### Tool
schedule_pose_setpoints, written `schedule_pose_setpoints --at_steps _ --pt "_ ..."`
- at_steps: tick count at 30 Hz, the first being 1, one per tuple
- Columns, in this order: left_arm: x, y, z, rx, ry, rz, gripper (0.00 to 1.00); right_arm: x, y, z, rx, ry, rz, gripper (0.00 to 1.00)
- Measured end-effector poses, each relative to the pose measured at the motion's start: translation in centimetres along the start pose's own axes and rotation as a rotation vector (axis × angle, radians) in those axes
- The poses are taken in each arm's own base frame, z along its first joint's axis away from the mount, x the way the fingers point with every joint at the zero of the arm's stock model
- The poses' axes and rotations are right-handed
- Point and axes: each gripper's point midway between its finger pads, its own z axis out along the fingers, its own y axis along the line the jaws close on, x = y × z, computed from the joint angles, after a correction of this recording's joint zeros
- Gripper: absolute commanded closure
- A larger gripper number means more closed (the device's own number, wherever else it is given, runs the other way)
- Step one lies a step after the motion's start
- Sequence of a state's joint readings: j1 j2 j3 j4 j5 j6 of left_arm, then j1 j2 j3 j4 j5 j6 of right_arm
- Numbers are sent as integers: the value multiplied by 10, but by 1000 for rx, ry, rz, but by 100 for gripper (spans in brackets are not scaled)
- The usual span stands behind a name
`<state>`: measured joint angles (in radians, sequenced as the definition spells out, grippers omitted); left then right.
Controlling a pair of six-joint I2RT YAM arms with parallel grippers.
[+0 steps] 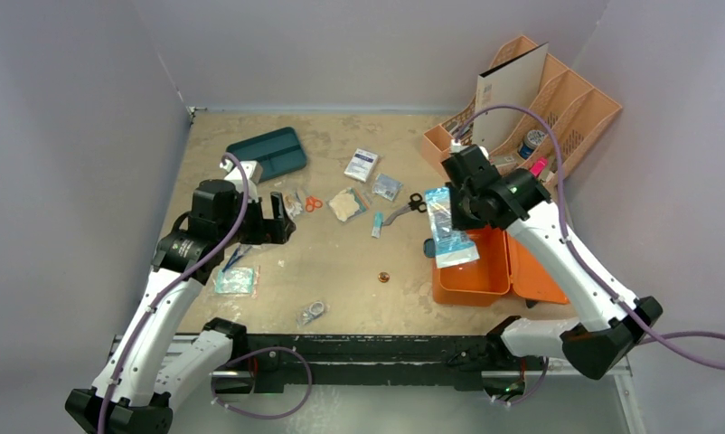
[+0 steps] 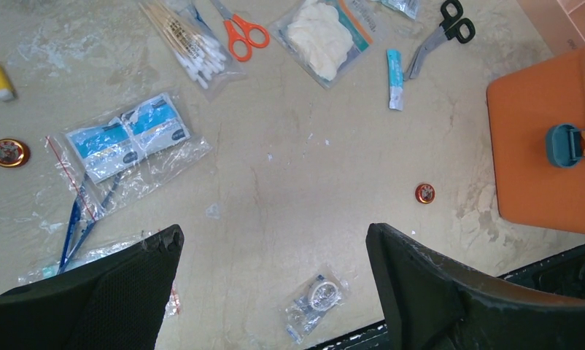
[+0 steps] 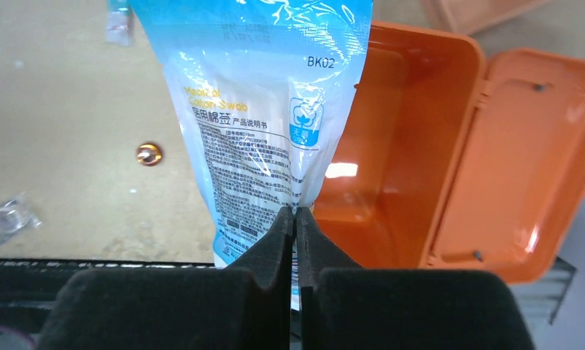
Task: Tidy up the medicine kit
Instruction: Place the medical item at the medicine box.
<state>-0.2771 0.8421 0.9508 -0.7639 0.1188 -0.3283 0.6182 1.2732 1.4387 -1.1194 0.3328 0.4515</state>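
The medicine kit [image 1: 472,276] is an orange case lying open at the right front, its lid [image 1: 544,271] flat to the right. In the right wrist view the kit's empty tub [image 3: 392,168] and lid [image 3: 523,160] lie below. My right gripper [image 1: 447,208] [image 3: 297,215] is shut on a blue-white cotton swab bag [image 1: 451,233] [image 3: 260,109], held above the tub's left edge. My left gripper [image 1: 273,221] [image 2: 275,240] is open and empty above bare table. The kit's front wall [image 2: 537,160] with its grey-blue latch [image 2: 567,144] shows in the left wrist view.
Loose items on the table: orange scissors [image 2: 238,29], cotton swabs [image 2: 191,47], gauze bag [image 2: 322,36], black scissors [image 2: 439,36], small tube [image 2: 395,76], pad sachets [image 2: 129,138], red tin [image 2: 424,192], tape bag [image 2: 319,299]. Teal tray [image 1: 268,152] at back left, peach organizer [image 1: 531,99] at back right.
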Motion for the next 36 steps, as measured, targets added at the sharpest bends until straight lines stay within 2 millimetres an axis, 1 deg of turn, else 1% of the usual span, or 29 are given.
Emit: schedule_pose_setpoints --at_steps 3,5,10,16,20,28,31,36 --pt "0 -1 0 8 2 0 5 5 -22 -2 66 24 29 100" --pt "0 -2 0 10 3 1 5 10 -33 0 110 47 37 100" --pt "1 -2 0 10 3 6 5 25 -48 15 180 118 37 100" --pt "1 -1 0 10 3 7 5 43 -51 43 209 188 37 100" --pt "0 -2 0 10 3 7 5 53 -48 64 195 220 59 100" --pt "0 -2 0 10 3 7 5 72 -43 98 165 245 109 100" --pt "1 -1 0 10 3 7 5 76 -42 108 152 245 135 85" --pt "1 -1 0 10 4 7 5 73 -41 112 146 233 155 63"
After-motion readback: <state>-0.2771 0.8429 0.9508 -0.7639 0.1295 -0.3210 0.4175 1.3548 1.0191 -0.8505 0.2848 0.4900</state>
